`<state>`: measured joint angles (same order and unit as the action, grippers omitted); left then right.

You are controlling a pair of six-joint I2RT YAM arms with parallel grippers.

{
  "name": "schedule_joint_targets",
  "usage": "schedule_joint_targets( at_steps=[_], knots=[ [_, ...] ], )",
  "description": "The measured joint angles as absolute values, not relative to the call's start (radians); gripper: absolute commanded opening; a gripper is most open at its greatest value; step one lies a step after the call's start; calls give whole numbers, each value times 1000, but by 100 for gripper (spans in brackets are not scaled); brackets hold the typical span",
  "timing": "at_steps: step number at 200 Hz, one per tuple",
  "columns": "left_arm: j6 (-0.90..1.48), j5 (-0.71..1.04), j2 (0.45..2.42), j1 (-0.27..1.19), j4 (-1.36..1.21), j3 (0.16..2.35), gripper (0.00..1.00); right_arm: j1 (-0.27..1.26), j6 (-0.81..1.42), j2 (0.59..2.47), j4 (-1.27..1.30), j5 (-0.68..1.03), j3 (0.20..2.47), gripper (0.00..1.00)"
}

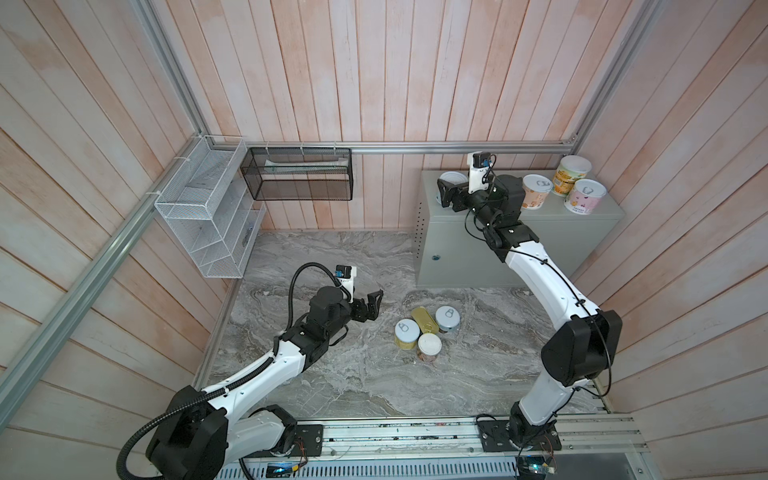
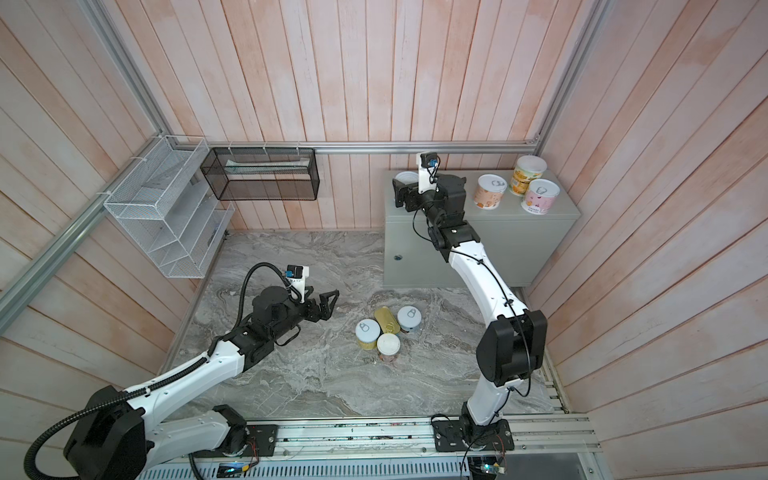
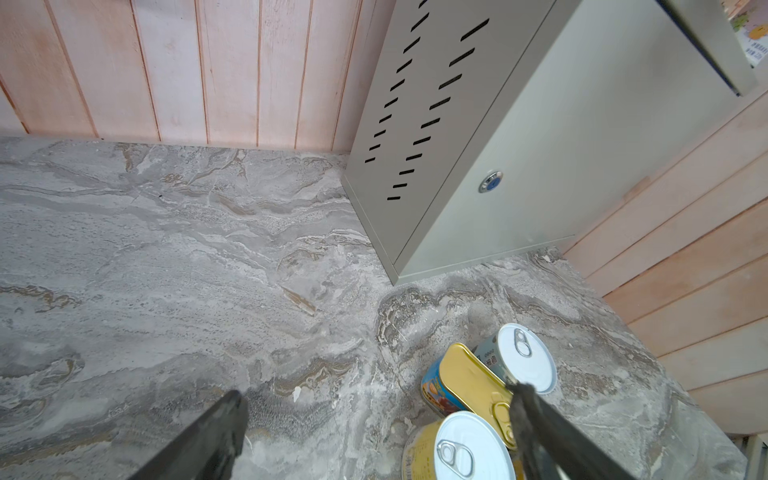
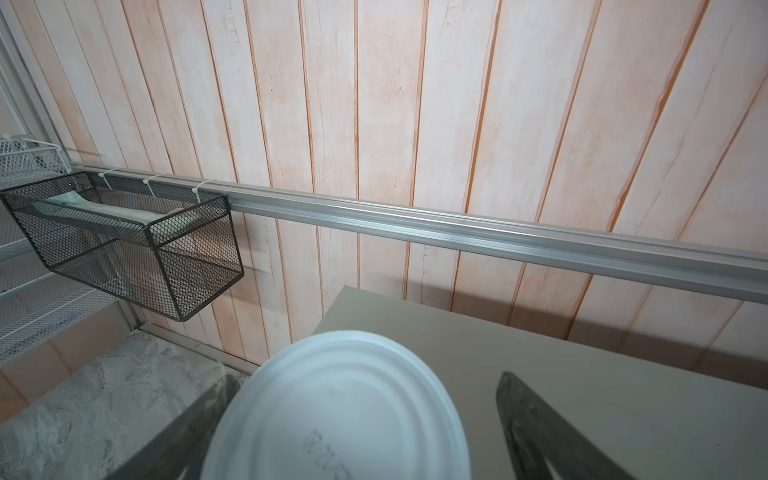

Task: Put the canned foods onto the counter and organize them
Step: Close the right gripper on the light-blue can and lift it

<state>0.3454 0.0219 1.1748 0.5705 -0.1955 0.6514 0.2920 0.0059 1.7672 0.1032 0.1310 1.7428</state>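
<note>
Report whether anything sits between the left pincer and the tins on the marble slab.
Nothing visible does: only bare slab lies between the open left pincer and the nearest one, the yellow-labelled tin.

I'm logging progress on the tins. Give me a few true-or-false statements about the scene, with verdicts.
1. The gold-topped tin is on the counter. False: it is down on the slab.
2. The left claw holds a tin. False: it is open and empty, above the slab.
3. The right claw is open around a white-topped tin that stands on the counter. True.
4. The pink tin stands on the counter. True.
</note>
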Motion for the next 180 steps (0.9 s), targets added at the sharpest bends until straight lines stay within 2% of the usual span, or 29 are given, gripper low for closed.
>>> schedule_joint_targets(
  at_steps=[25,59,105,134,180],
  knots=[
    [345,22,1175,564,-196,649,100,294,-15,1810,88,123,1779,94],
    [346,22,1175,558,-198,636,100,294,-27,1835,79,109,1794,69],
    [345,22,1175,551,-201,635,100,294,2,1834,79,135,1793,57],
    [344,30,1178,547,-203,633,100,294,54,1815,75,171,1779,54],
    [303,68,1180,533,-235,634,100,294,220,1739,47,244,1722,54]
  ],
)
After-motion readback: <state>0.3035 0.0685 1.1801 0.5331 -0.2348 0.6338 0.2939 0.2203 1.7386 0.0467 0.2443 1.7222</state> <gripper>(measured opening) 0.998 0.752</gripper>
